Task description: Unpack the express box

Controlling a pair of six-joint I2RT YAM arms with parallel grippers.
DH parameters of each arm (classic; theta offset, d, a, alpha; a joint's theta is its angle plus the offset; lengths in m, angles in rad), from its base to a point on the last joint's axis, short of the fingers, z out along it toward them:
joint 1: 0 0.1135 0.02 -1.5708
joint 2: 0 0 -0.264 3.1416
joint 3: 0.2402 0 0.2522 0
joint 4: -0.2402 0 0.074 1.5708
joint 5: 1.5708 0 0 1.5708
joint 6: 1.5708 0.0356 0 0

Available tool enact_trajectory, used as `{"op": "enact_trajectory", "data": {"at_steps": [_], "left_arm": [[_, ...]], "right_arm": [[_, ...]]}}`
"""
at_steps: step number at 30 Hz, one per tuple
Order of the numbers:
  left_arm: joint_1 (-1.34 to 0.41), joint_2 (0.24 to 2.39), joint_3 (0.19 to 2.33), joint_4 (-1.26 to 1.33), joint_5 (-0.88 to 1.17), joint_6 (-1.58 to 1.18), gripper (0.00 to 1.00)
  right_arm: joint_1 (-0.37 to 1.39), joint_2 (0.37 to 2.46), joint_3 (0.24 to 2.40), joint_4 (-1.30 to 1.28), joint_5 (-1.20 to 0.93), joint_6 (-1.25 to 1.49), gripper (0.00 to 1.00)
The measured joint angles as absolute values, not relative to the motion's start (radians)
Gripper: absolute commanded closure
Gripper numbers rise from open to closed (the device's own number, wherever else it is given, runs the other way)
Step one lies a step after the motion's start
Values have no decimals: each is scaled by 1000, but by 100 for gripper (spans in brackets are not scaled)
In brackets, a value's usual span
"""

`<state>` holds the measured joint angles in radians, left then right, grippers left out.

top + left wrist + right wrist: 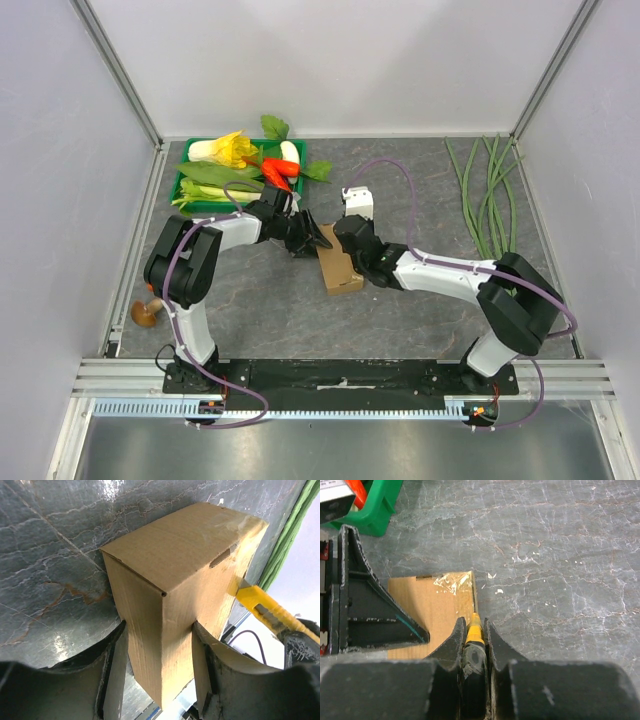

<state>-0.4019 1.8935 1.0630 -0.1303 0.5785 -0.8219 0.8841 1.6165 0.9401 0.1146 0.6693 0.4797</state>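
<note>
Express box, single, sits in left end effector, one knife touching.

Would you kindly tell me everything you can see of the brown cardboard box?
The express box is a small oblong carton of plain, unmarked brown cardboard, closed, with a slot in its top and clear tape at one corner. It is held over the grey table between the arms. The left gripper clamps one end, one jaw on top, the other underneath; the yellow utility knife in the right gripper meets its far edge.
</note>
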Motion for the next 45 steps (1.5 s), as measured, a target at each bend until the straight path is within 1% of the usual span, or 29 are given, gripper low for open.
{"op": "enact_trajectory", "data": {"at_steps": [19,31,45], "left_arm": [[-408,1893,1065,-136,564,-876,59],[-412,1884,1065,-151,540,-890,60],[-412,1871,1065,-176,525,-909,61]], "right_arm": [[916,1494,892,-55,609,490,100],[919,1382,853,-176,527,543,100],[919,1297,810,-245,444,615,100]]}}
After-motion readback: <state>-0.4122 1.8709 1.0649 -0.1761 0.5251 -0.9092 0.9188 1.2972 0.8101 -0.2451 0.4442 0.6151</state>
